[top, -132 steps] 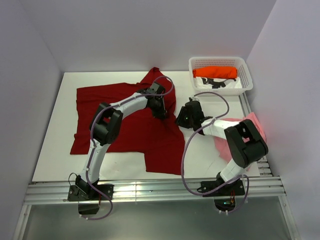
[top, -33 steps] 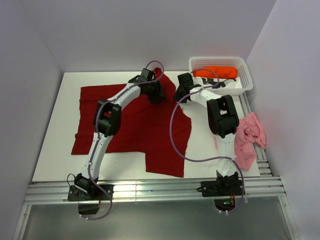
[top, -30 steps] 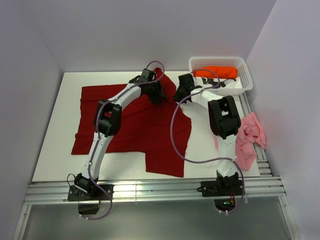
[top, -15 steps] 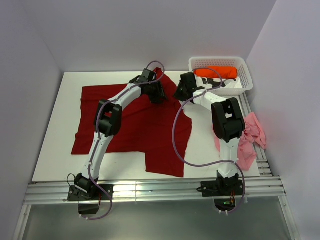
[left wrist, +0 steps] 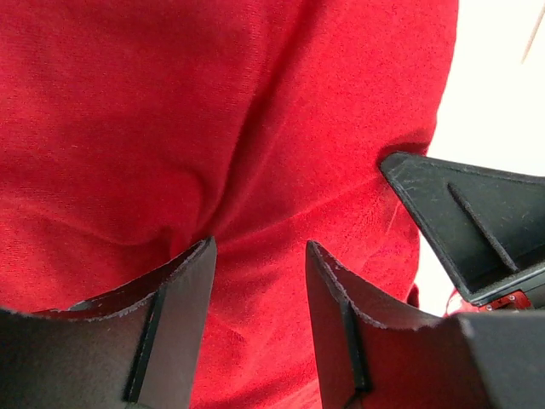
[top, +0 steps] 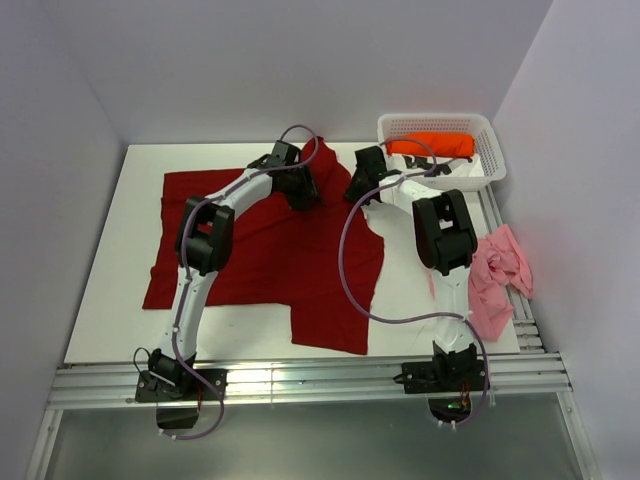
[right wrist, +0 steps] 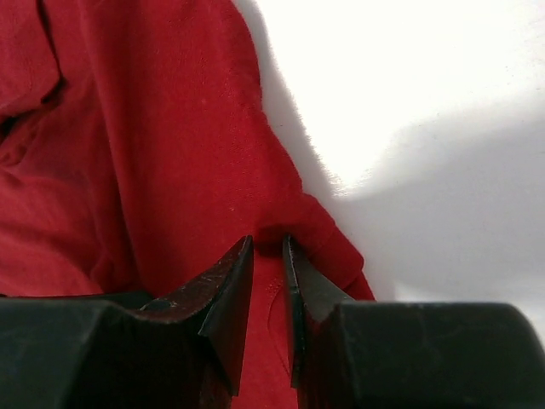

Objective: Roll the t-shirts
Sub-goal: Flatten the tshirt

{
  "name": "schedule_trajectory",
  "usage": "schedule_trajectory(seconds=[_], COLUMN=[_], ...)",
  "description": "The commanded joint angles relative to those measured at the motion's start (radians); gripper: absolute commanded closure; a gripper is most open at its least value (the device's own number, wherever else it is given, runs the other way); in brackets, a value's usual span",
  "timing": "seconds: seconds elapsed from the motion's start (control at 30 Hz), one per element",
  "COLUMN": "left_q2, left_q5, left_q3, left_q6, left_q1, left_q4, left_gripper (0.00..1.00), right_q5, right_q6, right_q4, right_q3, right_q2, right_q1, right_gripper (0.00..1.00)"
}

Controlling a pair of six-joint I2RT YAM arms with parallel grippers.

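Two grippers sat on the basket-side edge of the dark red t-shirt point(top: 260, 260), which lay spread on the worktop point(top: 110, 320) to the left of the white lattice basket point(top: 437, 122).

Right gripper point(right wrist: 268, 243): jaws nearly together, at a small pucker of the shirt's edge but not yet clamped on it, with bare worktop just beyond.
Left gripper point(left wrist: 260, 247): jaws apart, with a soft ridge of cloth between them and nothing clamped.

Judgement: the step in hand looked like taking this edge to start the roll. To do it well, the right jaws should close on the pucker and the left jaws on the ridge level with it. Both should then lift low and together. Keeping the cloth taut between them should turn the edge over straight, not skewed.

Basket contents: a bright orange t-shirt point(top: 432, 145), already rolled, along the far wall. A dark item lay in front of it, not identified. The pale pink t-shirt point(top: 495, 280) lay crumpled outside, on the near side of the basket.
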Motion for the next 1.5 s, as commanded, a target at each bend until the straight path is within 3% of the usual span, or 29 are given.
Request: schedule_trajectory(seconds=[0.0, 0.43, 0.57, 0.9, 1.47], left_q2=[-0.008, -0.021, -0.018, 0.024, 0.028], left_q5=[-0.076, -0.08, -0.078, -0.072, -0.07], left_q3=[-0.034, -0.028, -0.011, 0.111, 0.116], left_q6=[0.045, 0.048, 0.053, 0.067, 0.07], left_q1=[0.012, 0.014, 0.009, -0.018, -0.02], left_q4=[-0.08, -0.094, -0.109, -0.164, -0.17], left_gripper=[0.47, 0.47, 0.47, 0.46, 0.46], right_q5=[0.059, 0.203, 0.27, 0.229, -0.027], right_q6=[-0.014, -0.074, -0.077, -0.117, -0.088], right_q4=[-0.068, -0.189, -0.235, -0.151, -0.091], right_q3=[0.037, 0.124, 0.164, 0.076, 0.037], right_q2=[0.017, 0.054, 0.057, -0.091, 0.002], right_q1=[0.011, 0.09, 0.084, 0.031, -0.021], right_gripper=[0.72, 0.72, 0.68, 0.55, 0.57])
